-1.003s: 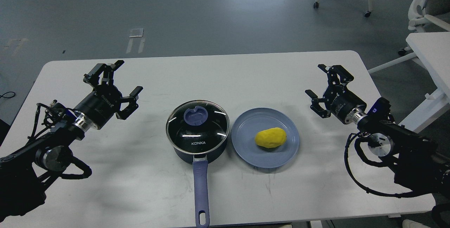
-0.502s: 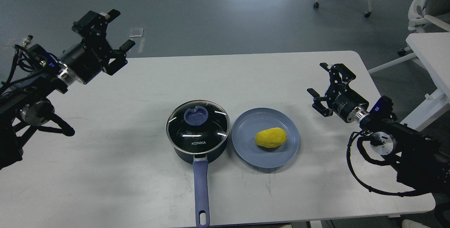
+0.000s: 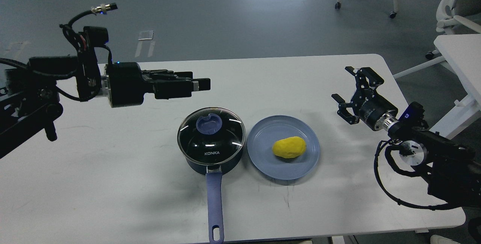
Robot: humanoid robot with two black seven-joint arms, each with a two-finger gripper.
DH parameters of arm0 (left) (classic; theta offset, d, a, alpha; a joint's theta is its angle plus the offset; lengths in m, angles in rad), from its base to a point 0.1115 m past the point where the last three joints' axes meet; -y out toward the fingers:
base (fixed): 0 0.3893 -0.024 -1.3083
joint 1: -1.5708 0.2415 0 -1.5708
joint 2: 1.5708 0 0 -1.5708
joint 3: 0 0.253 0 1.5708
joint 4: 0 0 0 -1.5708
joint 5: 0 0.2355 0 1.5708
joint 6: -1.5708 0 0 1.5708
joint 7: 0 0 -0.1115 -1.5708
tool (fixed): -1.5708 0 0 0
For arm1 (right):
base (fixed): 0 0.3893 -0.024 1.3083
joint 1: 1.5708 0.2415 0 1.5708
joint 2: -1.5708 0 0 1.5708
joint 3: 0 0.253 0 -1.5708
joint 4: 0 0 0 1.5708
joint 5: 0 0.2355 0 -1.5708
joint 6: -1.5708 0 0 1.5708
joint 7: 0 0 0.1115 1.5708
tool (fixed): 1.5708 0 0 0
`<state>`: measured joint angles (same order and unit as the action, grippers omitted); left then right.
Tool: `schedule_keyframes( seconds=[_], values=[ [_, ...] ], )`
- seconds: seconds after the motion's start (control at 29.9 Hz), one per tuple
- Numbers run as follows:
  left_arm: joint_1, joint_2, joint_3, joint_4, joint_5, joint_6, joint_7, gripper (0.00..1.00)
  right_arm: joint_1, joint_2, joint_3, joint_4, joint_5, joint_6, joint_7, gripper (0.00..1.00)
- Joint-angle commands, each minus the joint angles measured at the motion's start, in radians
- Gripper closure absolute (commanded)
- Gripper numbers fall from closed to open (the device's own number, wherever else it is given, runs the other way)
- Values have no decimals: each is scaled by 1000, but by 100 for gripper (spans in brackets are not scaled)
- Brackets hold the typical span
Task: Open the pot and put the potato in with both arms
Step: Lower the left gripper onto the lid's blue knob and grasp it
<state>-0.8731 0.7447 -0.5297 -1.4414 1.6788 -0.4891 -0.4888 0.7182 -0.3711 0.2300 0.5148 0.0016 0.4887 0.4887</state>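
Pot [image 3: 211, 142] sits mid-table [image 3: 112, 184], glass lid [image 3: 211, 133] on, blue knob [image 3: 209, 122] up, handle [image 3: 215, 206] pointing at the near edge; potato [image 3: 289, 147] lies on the blue plate [image 3: 263, 161] just right of the pot. Left tool [image 3: 201, 84] is raised and pointing right, above and behind-left of the lid and touching nothing; seen side-on, fingers overlap, so cannot tell its opening. Right tool [image 3: 348, 94] hangs well right of the plate, fingers spread wide, empty.
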Motion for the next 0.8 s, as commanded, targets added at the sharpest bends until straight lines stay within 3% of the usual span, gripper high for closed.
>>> schedule_keyframes(
  seconds=[0.0,0.3,0.77],
  values=[
    [-32,-74,23,13,240,0,0,2,0,0,0,-1,0,0,0,3],
    [-38,-157,137,107,426,4,0,2,0,0,0,-4,0,0,0,3],
    [-26,-166,174,114,450,27,0,2,-2,0,-1,-4,-3,0,0,3]
  ],
)
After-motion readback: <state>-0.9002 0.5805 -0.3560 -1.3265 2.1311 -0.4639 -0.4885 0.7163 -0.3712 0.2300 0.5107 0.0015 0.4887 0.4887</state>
